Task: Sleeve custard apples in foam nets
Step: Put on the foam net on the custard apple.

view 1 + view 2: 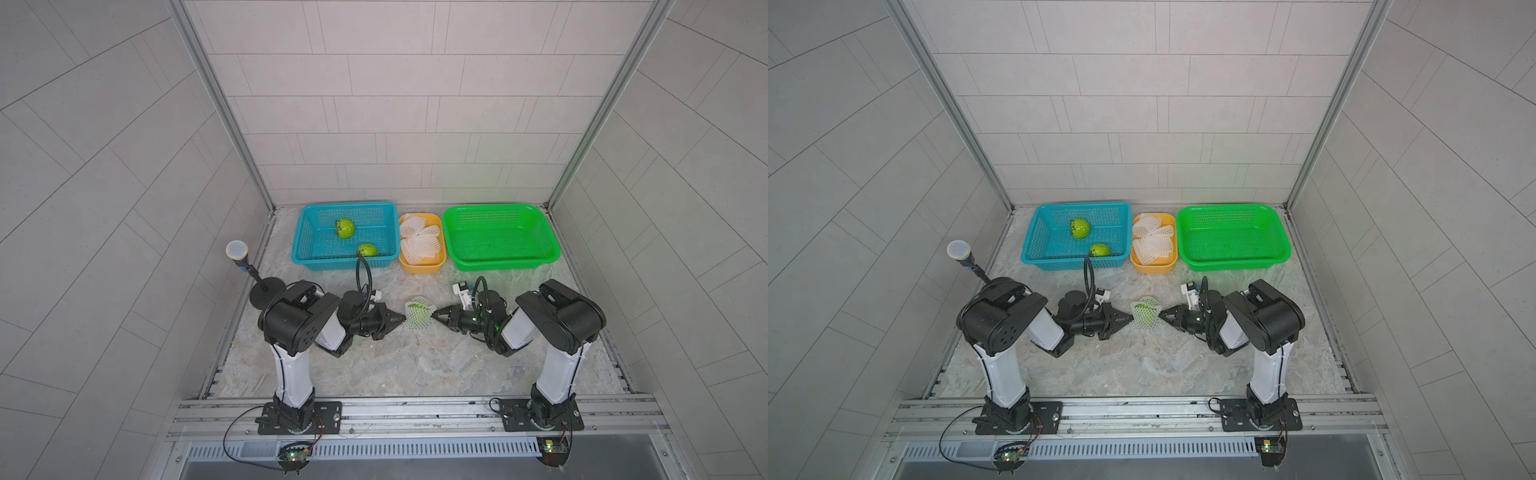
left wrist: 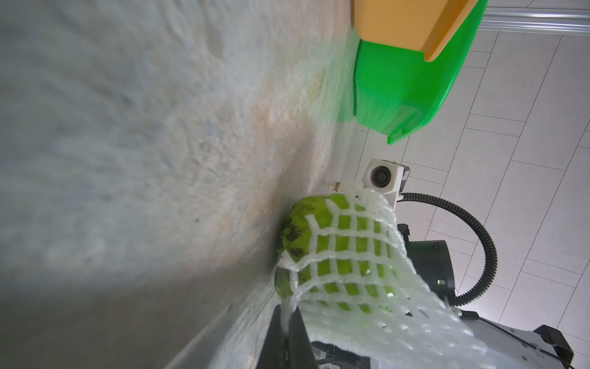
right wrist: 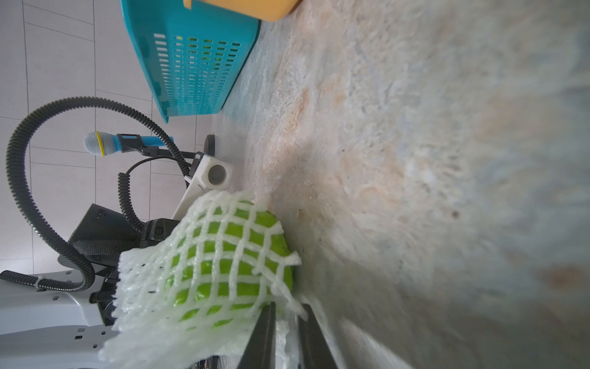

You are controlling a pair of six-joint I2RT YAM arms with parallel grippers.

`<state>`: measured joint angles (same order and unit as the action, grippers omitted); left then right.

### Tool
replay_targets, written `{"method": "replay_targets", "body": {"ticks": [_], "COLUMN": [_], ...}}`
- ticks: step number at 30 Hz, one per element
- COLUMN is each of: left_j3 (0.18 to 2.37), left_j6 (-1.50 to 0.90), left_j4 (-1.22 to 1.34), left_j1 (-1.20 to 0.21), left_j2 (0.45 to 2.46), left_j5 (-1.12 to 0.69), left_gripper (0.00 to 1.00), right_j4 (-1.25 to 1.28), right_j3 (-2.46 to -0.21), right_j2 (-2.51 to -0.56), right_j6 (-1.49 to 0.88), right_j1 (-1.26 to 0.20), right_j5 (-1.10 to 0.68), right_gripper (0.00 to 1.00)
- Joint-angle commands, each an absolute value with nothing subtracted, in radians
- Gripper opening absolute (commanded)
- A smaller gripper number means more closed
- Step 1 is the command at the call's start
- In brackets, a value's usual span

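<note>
The left fingers (image 2: 303, 345) are closed on the lower hem of the foam net (image 2: 351, 255); the right fingers (image 3: 261, 338) show a narrow gap with the hem inside, and I cannot tell if they grip. Between both tips, low centre of a top view, the custard apple (image 1: 417, 308) sits on the counter (image 1: 415, 365), equally near each arm. The sleeve stands upright, flaring away from the counter; the fruit's underside is hidden.

- No text, label, brand, number or sign could be read in any view.
</note>
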<state>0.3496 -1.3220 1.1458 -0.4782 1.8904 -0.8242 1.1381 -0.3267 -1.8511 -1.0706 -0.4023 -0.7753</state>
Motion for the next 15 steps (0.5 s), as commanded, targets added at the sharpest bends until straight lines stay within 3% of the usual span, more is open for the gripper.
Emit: {"method": "replay_targets", "body": {"ticks": [1, 6, 10, 15], "left_j3": [0.354, 0.365, 0.373, 0.377], "left_j6": [-1.287, -1.252, -1.216, -1.204], "left_j4": [1.091, 1.023, 0.957, 0.939], "left_j1": [-0.482, -0.484, -0.487, -0.488], "left_j2": [1.879, 1.853, 1.825, 1.816], "left_j5": [-0.821, -0.815, -0.805, -0.801], "left_gripper": [0.01, 0.01, 0.01, 0.03], "right_j4": [0.969, 0.719, 0.439, 0.39], "right_j3": [-0.317, -0.352, -0.421, -0.437], "right_j2": [-1.846, -1.749, -1.668, -1.631], "right_j6": [-0.992, -0.872, -0.739, -0.729], "right_j1": [-0.405, -0.42, -0.455, -0.46], "right_j5": [-0.701, -0.638, -0.574, -0.552], "right_gripper": [0.18, 0.13, 0.14, 0.16]}}
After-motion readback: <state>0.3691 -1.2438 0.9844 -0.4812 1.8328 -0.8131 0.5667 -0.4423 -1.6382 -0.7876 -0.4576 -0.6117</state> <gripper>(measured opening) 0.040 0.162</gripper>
